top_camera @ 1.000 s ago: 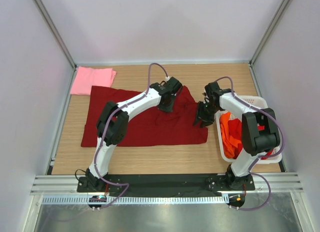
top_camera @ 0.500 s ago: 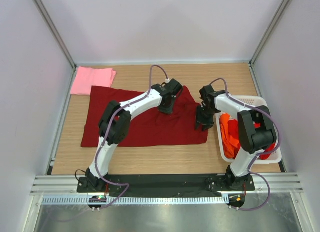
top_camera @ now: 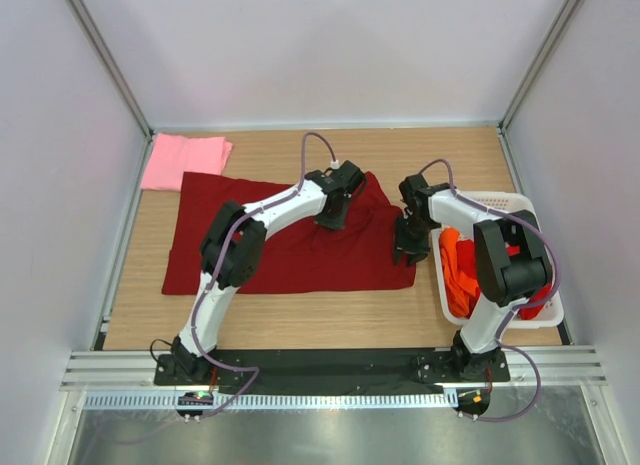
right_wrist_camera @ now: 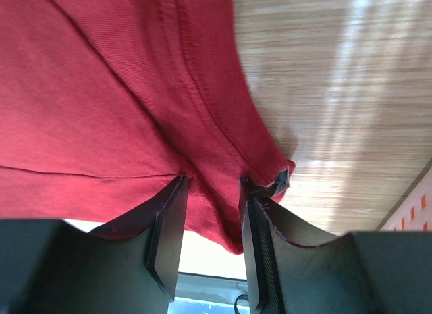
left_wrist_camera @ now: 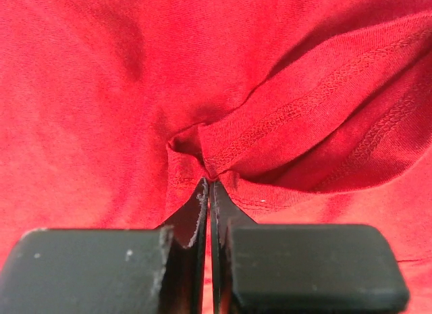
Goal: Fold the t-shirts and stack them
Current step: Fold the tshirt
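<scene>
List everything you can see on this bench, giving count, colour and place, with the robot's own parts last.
dark red soft cloth t-shirt: one, maroon, spread flat across the table's middle and left.
light pink cloth shirt: one, pink, folded, far left corner.
white plastic slotted basket: one, white, right side of the table.
orange cloth shirt: one, orange, crumpled in the basket.
bright red cloth shirt: one, red, in the basket, mostly hidden by the right arm.
wooden table: one, light brown, under everything.
left gripper: one, black, shut, pinching a fold of the dark red t-shirt.
right gripper: one, black, open, astride that t-shirt's right hem.
</scene>
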Available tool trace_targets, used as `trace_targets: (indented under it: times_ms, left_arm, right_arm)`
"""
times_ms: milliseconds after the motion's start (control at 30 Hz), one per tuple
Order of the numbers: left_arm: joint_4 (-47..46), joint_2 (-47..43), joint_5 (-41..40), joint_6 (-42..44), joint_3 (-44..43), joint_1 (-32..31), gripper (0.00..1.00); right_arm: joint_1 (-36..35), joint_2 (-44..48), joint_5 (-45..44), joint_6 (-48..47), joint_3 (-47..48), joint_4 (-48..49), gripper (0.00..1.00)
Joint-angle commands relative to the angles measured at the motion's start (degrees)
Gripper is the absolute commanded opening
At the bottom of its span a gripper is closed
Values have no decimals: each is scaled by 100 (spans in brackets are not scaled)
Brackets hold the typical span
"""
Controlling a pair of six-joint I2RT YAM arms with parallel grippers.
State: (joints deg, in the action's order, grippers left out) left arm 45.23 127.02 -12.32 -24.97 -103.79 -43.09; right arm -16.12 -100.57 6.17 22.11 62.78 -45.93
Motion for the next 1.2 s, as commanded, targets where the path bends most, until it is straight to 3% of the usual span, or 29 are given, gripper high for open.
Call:
trace_targets:
  times_ms: [0, 367, 700, 833, 867, 900, 933, 1167]
  left_arm:
    - [-58, -195, -218, -16, -168, 29, 0]
    - [-32, -714, -429, -227, 8, 38, 0]
    - [389, -249, -746, -316, -282, 222, 1]
    - [697, -72, -877, -368, -528, 222, 18]
    - [724, -98, -939, -385, -511, 222, 24]
    - [741, -194, -983, -394, -493, 222, 38]
    - [715, -248, -992, -412, -450, 222, 42]
    - [1119, -871, -1036, -456, -599, 222, 47]
  right_arm:
    - [-14, -24, -283, -101, -47, -82, 42]
    - [-5, -41, -907, -84, -231, -214, 38]
    - [-14, -94, -969, -110, -188, -241, 37]
    - [-5, -103, -1004, -154, -109, -267, 37]
    - [-5, -94, -1013, -163, -117, -276, 38]
    - [-14, -94, -1022, -163, -109, -285, 37]
    - [-5, -94, -1030, -172, -108, -276, 38]
    - [-14, 11, -1197, -365, 146, -434, 38]
